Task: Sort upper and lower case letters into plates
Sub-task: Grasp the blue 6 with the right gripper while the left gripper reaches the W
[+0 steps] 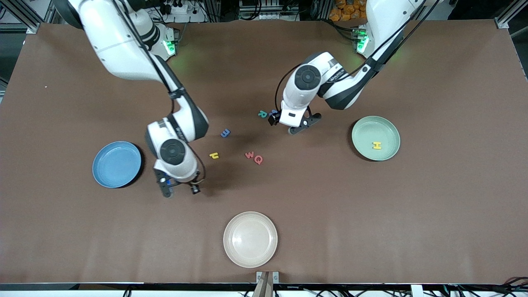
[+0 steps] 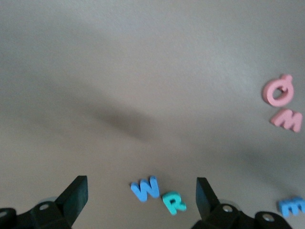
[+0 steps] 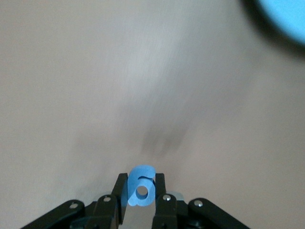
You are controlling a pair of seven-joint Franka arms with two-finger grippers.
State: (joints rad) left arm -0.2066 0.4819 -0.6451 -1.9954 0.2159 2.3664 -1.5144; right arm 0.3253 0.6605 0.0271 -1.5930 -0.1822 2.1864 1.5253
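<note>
My right tool [image 1: 178, 187] is clamped tight on a small blue letter [image 3: 140, 192]. The letter stands on edge between the fingers [image 3: 159, 191], its long axis running along them, its round hole facing the wrist camera. The tool hangs over bare table [image 1: 330, 214], just beside the sky blue plate [image 1: 117, 164], which lies flat at mid-height of the front view, toward the right arm's end.

My left tool [image 1: 304, 124] is spread wide and holds nothing. It hovers near the frame's centre above a blue W [image 2: 146, 189] and a teal R [image 2: 174, 202]. The mint green plate [image 1: 367, 132] lies flat toward the left arm's end, well apart from that tool, with a yellow H [image 1: 376, 145] in it.
</note>
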